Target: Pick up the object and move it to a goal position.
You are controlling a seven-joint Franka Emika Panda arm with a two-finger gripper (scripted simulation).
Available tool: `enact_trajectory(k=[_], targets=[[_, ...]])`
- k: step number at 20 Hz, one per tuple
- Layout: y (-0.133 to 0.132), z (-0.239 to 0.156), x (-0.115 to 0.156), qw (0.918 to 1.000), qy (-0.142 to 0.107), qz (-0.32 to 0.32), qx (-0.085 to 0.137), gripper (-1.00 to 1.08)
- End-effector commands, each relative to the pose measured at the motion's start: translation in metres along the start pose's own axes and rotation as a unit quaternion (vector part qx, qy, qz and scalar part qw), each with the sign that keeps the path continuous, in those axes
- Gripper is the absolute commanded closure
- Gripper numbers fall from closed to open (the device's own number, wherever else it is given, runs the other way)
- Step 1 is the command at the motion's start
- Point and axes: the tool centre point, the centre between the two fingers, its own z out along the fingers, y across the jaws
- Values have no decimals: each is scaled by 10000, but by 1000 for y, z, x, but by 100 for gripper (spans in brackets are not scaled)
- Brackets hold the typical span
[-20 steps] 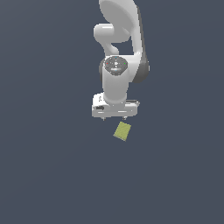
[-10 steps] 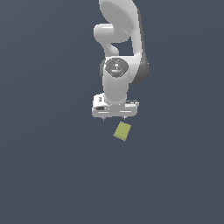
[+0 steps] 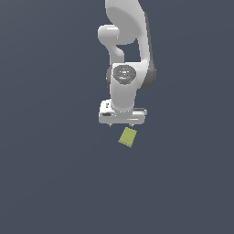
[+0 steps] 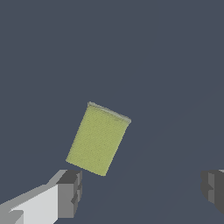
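Observation:
The object, a small flat yellow-green block [image 3: 127, 137], lies tilted on the dark grey surface. In the exterior view it is just below my white gripper [image 3: 121, 125] and a little to the exterior view's right. In the wrist view the block [image 4: 98, 138] lies just beyond the fingers, closer to one dark fingertip [image 4: 70, 192] than to the other [image 4: 214, 188]. My gripper [image 4: 142, 190] is open wide and empty. It hangs above the surface and does not touch the block.
The plain dark grey surface [image 3: 55, 173] fills the view all around. The white arm [image 3: 128, 45] rises behind the gripper. Nothing else shows.
My gripper has shifted slightly down and toward the exterior view's right, closer over the block. The block has not moved.

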Motion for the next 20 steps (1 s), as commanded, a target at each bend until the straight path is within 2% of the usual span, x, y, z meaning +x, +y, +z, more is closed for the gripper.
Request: enact_trajectory(k=[1,7,14,20], targets=[[-5,7,0,9999,21,167,9,-92],[-19,30,0,9972,101,747,35,-92],[-34,56,-1,9896,195,1422,60,-92],[-41,69,-3,9841,243,1757,71,-92]])
